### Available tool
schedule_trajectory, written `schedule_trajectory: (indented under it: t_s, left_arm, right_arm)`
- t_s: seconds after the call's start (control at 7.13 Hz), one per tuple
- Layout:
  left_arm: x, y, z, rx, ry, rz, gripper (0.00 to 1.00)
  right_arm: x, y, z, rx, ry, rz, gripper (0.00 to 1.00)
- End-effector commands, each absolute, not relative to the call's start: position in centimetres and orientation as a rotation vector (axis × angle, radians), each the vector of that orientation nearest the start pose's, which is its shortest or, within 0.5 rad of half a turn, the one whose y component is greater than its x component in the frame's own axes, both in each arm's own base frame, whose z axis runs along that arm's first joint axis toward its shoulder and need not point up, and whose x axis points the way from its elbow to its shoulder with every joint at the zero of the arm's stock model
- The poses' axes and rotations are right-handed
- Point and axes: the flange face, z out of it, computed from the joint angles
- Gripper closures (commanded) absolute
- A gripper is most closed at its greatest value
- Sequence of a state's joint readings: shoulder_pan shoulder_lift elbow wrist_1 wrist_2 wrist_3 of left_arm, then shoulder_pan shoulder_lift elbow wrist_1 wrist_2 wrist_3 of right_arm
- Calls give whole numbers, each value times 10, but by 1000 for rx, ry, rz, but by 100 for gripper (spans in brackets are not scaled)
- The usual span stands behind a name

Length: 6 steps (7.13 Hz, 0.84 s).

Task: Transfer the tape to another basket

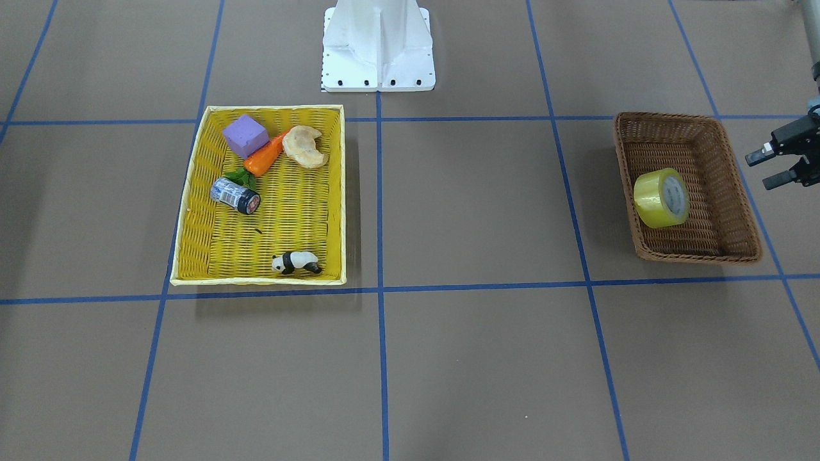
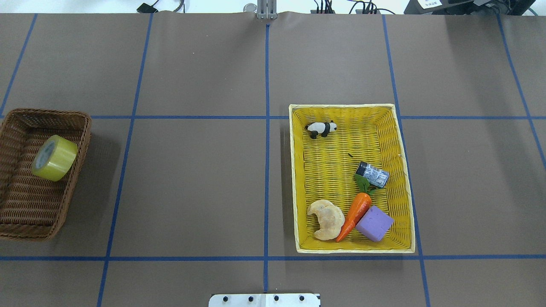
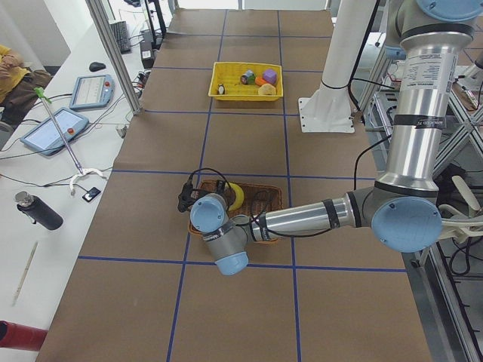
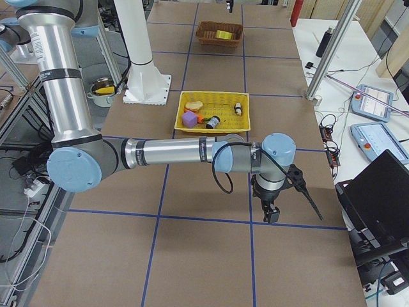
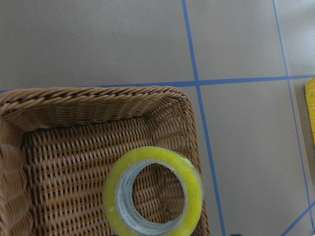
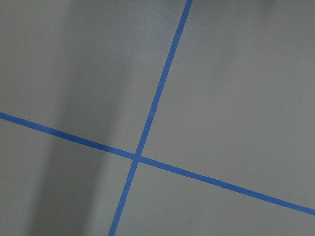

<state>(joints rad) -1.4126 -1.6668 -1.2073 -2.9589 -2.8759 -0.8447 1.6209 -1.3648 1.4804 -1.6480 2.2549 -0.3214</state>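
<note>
1. From across the table, the front-facing view catches the left gripper (image 1: 760, 170) at the frame's three o'clock edge. Its two fingers are spread apart with nothing between them. The overhead view shows no gripper at all.
2. The right gripper (image 4: 275, 208) shows only in the side view from the robot's right, hanging over the table (image 4: 211, 256). I cannot tell whether its fingers are apart or together. Its wrist camera sees only crossing blue lines (image 6: 137, 157).
3. The tape (image 1: 660, 198) sits inside the brown basket (image 1: 666, 117), standing on its rim and tilted. Only the left wrist view looks straight into its white core, at that frame's six o'clock, close against the basket wall.
4. In the front-facing view the tape lies between eight and nine o'clock from the left gripper. It is clear of the fingers, with the basket's rim between them.
5. The yellow basket (image 1: 288, 218) stands well apart from the tape and holds a can (image 1: 235, 195), a carrot (image 1: 266, 155) and a panda figure (image 1: 296, 262).
</note>
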Motion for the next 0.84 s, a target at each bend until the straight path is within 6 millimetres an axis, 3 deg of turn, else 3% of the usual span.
schedule_trajectory:
  t_s: [0.0,0.28,0.7]
  left_arm:
    - [37,-501,598,462,1360,141,16]
    - [28,-513,582,659,1247,39,3]
    - [18,-531,594,804,1055,121,2]
  right_arm:
    - [100,-575,606,162,-668,-269,0]
    - [100,-575,607,161,-668,-268,0]
    - [100,-574,608,159,-669,-267,0]
